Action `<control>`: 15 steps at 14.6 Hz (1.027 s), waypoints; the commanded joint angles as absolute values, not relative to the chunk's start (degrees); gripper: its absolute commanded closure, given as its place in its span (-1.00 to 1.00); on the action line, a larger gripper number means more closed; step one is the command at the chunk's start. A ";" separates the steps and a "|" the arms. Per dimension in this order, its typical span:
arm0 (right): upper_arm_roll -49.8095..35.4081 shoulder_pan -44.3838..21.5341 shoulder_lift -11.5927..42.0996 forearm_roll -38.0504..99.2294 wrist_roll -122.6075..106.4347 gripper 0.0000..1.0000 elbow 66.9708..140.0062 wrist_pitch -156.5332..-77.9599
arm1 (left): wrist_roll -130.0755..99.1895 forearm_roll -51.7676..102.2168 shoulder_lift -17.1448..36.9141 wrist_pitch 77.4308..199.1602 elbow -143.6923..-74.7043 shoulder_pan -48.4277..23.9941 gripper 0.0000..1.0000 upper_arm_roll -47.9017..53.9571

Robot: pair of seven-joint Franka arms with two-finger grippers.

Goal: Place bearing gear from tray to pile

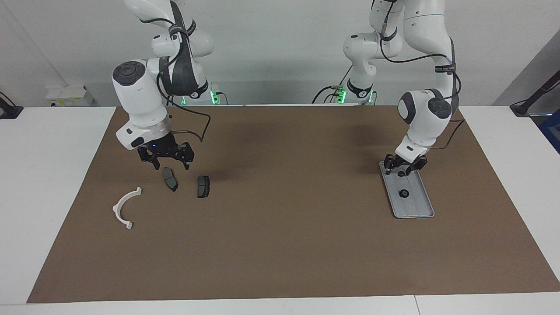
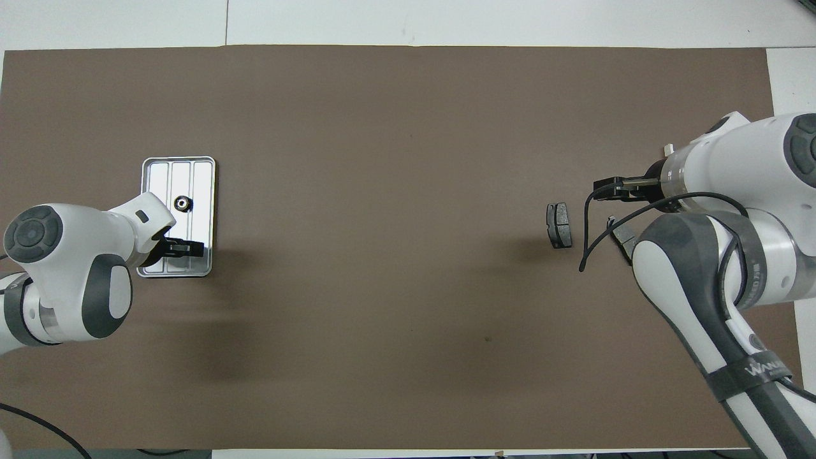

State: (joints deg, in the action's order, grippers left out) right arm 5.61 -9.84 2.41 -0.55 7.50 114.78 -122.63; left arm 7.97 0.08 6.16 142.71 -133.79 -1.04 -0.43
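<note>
facing: high, toward robots | overhead: steep down, from robots' end | shared: brown mat [image 1: 280, 227]

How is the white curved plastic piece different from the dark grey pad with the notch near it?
The white semicircular plastic bracket is a thin open arc; the dark grey brake-pad piece is a small solid block. The bracket is pale and the larger of the two; the pad is nearly black. The bracket lies farther from the robots and closer to the right arm's end of the table than the pad. Both lie flat on the brown mat.

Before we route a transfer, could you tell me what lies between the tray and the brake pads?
Only bare brown mat lies between tray and brake pads, clearest overhead.
</note>
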 commanded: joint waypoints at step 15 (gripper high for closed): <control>5.36 -8.88 2.64 -0.09 10.29 -1.00 115.40 -123.49 | -2.08 0.70 7.82 131.84 -121.12 -6.40 0.66 -1.23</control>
State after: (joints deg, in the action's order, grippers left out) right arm 5.63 -9.05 2.76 -0.55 9.56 114.83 -123.51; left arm 2.66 0.08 6.68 133.33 -122.96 -3.00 -0.54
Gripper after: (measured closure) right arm 0.000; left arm 0.762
